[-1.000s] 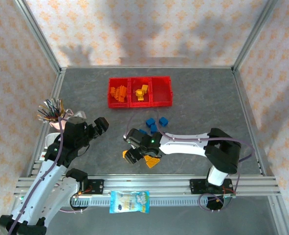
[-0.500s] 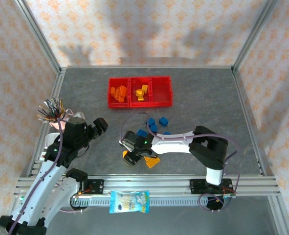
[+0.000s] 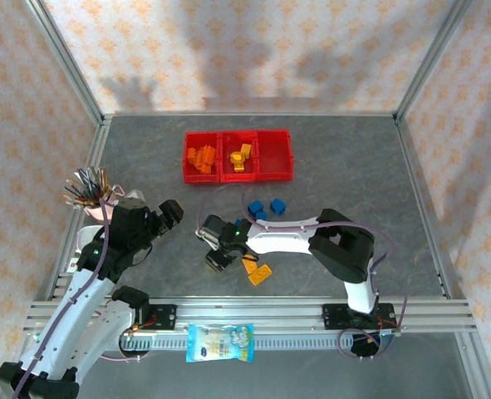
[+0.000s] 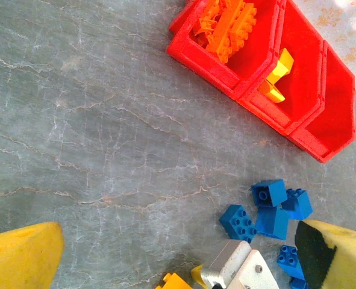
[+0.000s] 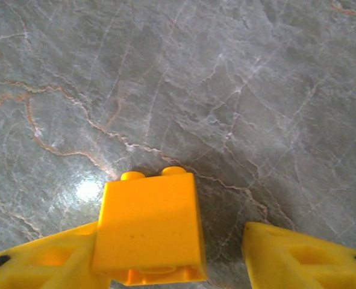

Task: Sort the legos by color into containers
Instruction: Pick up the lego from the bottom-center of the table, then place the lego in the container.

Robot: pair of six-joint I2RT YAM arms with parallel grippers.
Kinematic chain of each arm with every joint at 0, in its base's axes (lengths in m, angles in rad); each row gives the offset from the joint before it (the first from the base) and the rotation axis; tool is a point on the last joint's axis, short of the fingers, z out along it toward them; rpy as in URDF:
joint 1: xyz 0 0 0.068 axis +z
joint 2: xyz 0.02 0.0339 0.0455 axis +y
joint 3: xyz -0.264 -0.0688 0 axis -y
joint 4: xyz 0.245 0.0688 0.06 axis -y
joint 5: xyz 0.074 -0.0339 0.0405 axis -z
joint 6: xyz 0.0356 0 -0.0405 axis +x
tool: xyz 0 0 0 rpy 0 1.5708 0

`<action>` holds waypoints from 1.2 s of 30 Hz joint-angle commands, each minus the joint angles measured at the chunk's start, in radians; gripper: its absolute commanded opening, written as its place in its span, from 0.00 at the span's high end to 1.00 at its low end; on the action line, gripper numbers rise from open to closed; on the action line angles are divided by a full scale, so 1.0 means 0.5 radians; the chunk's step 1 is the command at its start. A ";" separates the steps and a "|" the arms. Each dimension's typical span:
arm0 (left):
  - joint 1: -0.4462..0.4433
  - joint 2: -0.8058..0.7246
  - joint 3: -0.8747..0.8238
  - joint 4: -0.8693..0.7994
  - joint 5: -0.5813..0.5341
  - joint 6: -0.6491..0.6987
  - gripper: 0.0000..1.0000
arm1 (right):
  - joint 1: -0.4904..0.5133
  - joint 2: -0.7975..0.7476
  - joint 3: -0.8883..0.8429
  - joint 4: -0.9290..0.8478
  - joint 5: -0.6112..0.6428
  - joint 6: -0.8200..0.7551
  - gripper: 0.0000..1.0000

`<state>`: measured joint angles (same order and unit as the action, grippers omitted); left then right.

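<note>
Yellow-orange brick [image 5: 147, 229]: glossy moulded plastic with a squarish face and two round studs along its far edge. It rests on the grey marbled tabletop [image 5: 238, 90] between the fingers of the right gripper [image 5: 171, 244].
Right gripper state: jaws apart, not clamped — one yellow finger [image 5: 39, 262] touches the brick's side, and the other stands clear of it with bare tabletop between.
Right gripper place: from above, the right gripper [image 3: 215, 251] sits low over the middle of the table, at the end of an arm stretched leftward.
Red bins [image 3: 276, 176]: three opaque compartments joined in a row at the far side of the table, well apart from the brick.
Left compartment: orange pieces [image 3: 201, 158], among them a long spiky piece [image 4: 229, 18].
Middle compartment: yellow pieces [image 3: 241, 158].
Blue bricks [image 3: 256, 205]: a loose cluster of studded blocks on the tabletop, between the bins and the right arm.
Yellow studded piece [image 3: 258, 272]: lies on the table on the near side of the right arm.
Left gripper [image 4: 179, 241]: jaws wide apart over bare tabletop — from above, the left gripper [image 3: 170, 214] hangs at the table's left.
Cup of pens [image 3: 87, 189]: at the left edge, near the left arm.
Snack packet [image 3: 220, 342]: blue and white, lying on the front rail between the arm bases.
</note>
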<state>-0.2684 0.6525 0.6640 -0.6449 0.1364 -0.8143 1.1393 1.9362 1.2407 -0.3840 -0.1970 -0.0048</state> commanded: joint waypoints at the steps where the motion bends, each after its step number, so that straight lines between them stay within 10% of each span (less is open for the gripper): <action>1: 0.009 0.001 0.004 -0.051 -0.069 0.006 0.01 | -0.017 0.079 0.068 0.118 0.023 -0.024 0.50; 9: 0.009 0.025 0.039 -0.014 -0.067 0.027 0.01 | -0.051 -0.006 0.103 0.119 0.019 0.056 0.67; 21: 0.009 0.192 0.195 0.143 -0.058 0.112 0.01 | -0.463 -0.175 0.451 -0.072 0.108 0.306 0.67; 36: 0.009 0.637 0.339 0.571 0.088 0.182 0.01 | -0.889 0.489 1.370 -0.162 0.485 0.447 0.65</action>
<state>-0.2684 0.9554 0.7891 -0.4313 0.1608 -0.7494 0.7105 2.1117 1.8385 -0.4374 -0.0113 0.1921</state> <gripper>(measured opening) 0.994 0.350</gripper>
